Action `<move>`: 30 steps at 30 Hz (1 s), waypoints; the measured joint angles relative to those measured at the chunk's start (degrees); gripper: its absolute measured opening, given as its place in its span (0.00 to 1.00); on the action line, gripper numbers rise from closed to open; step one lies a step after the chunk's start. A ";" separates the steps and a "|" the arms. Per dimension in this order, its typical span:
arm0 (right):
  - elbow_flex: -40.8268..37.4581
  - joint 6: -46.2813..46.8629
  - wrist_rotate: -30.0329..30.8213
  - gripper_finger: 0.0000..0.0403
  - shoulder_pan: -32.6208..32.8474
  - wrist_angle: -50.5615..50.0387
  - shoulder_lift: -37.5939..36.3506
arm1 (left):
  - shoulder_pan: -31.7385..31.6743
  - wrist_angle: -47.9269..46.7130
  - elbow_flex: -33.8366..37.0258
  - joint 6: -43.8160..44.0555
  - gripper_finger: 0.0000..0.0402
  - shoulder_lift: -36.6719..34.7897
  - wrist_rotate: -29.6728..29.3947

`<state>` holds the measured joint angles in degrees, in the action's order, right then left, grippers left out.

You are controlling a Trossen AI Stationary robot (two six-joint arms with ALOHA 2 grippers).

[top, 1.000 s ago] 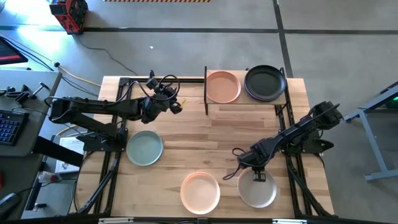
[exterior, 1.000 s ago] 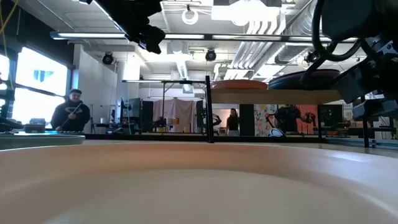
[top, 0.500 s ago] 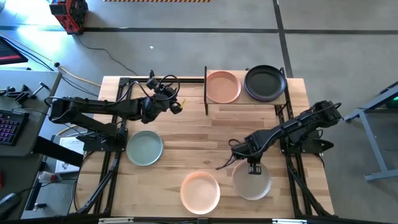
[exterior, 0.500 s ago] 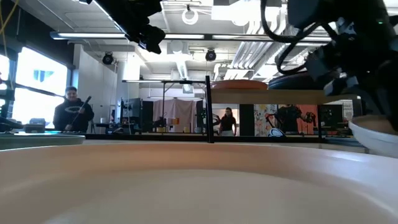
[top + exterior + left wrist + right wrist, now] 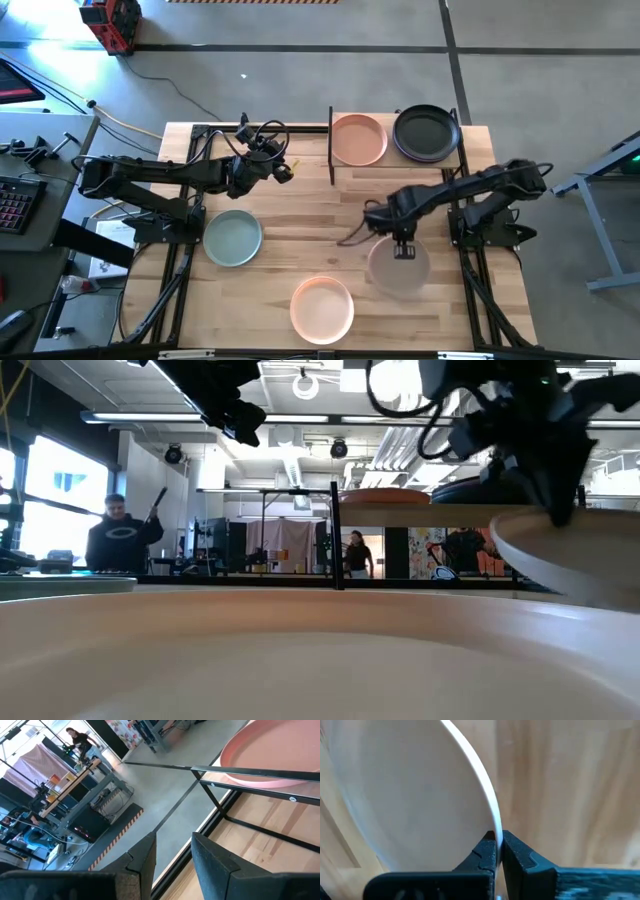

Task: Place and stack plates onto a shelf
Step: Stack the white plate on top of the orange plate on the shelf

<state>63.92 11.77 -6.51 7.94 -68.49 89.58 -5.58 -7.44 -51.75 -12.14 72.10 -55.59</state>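
My right gripper [image 5: 403, 249] is shut on a beige plate [image 5: 398, 272], held above the table's right half; the low view shows that plate [image 5: 570, 555] in the air. The shelf [image 5: 390, 157] stands at the far edge with a peach-pink plate [image 5: 358, 140] and a dark plate [image 5: 427, 132] resting on it. A sage green plate [image 5: 233, 238] and a second peach-pink plate [image 5: 322, 308] lie flat on the table. My left gripper [image 5: 287, 172] hangs open left of the shelf, touching nothing; its wrist view shows the shelf's pink plate [image 5: 270, 755]. My right gripper pinches the beige plate's rim [image 5: 492, 820] between its two fingers, on the plate's far side, one finger [image 5: 485, 851] over the inside and one outside. The fingers come from above, pointing down. The plate is lifted clear of the table and hangs slightly tilted below them.
Black posts of the shelf [image 5: 331, 145] rise at its left end, and its board shows at eye level in the low view [image 5: 440, 515]. Bare wood lies between the green plate and the held plate. People stand in the room beyond the table [image 5: 122, 540].
My right gripper has risen and moved toward the far edge and a little to the left, carrying the beige plate. The plate, which lay near the table's near right corner, is now lifted clear. The left arm has kept still.
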 joint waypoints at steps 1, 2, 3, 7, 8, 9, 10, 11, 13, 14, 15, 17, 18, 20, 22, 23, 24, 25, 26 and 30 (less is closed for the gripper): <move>1.08 -0.56 0.18 0.00 -1.00 -0.99 0.00 | -0.02 0.00 0.00 0.00 0.28 0.00 0.00; 2.23 -1.38 0.37 0.00 -2.06 -2.01 0.00 | 0.00 0.00 0.00 0.00 0.28 0.00 0.00; 3.44 -2.05 0.54 0.00 -3.08 -2.98 0.00 | -0.01 0.00 0.00 0.00 0.28 0.00 0.00; 8.68 -5.63 2.04 0.00 -7.71 -5.51 0.00 | 0.00 -0.03 0.00 0.00 0.28 0.00 0.00; 10.18 -6.55 2.50 0.00 -9.11 -5.97 0.00 | -0.01 -0.11 0.00 0.00 0.28 0.00 0.00; 11.60 -7.43 2.73 0.00 -10.43 -6.24 0.00 | 0.00 -0.26 0.00 0.00 0.28 0.00 0.00; 12.98 -8.17 2.86 0.00 -11.79 -6.28 0.00 | 0.02 -0.43 0.00 0.00 0.28 0.00 0.00; 14.43 -9.03 2.90 0.00 -13.25 -6.25 0.00 | 0.02 -0.56 0.00 0.00 0.28 0.00 0.00; 17.27 -10.21 3.01 0.00 -16.03 -6.30 0.00 | 0.02 -0.72 0.00 0.00 0.28 0.00 0.00; 18.70 -10.63 3.26 0.00 -17.43 -6.29 0.00 | 0.02 -0.72 0.00 0.00 0.28 0.00 0.00; 20.19 -10.87 3.65 0.00 -18.84 -6.29 0.00 | 0.02 -0.72 0.00 0.02 0.28 0.00 0.00; 23.13 -11.85 4.62 0.00 -21.58 -6.27 0.00 | 0.02 -0.72 0.00 0.05 0.28 0.00 0.00; 24.58 -12.11 4.86 0.00 -22.95 -6.28 0.00 | 0.02 -0.72 0.00 0.09 0.28 0.00 0.00; 27.30 -12.20 5.00 0.00 -25.75 -6.06 0.00 | 0.02 -0.72 0.00 0.11 0.28 0.00 0.00; 29.92 -11.99 5.02 0.00 -28.56 -5.57 0.00 | 0.02 -0.72 0.00 0.13 0.28 0.00 -0.02; 31.11 -11.88 5.01 0.00 -29.92 -5.23 0.00 | 0.02 -0.72 0.00 0.14 0.28 0.00 -0.01; 32.16 -11.82 4.99 0.00 -31.36 -4.75 -0.02 | 0.02 -0.72 0.00 0.14 0.28 0.00 -0.02; 33.16 -11.79 4.99 0.00 -32.70 -4.21 -0.02 | 0.02 -0.72 0.00 0.15 0.28 0.00 -0.02; 34.01 -11.55 5.02 0.00 -34.04 -3.66 -0.02 | 0.02 -0.72 0.00 0.15 0.28 0.00 -0.02; 36.18 -7.74 4.94 0.00 -39.70 -0.34 -0.04 | 0.02 -0.70 0.00 0.22 0.28 0.00 -0.02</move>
<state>100.10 4.03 -1.58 -31.76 -68.83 89.54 -5.56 -8.14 -51.75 -11.93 72.10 -55.61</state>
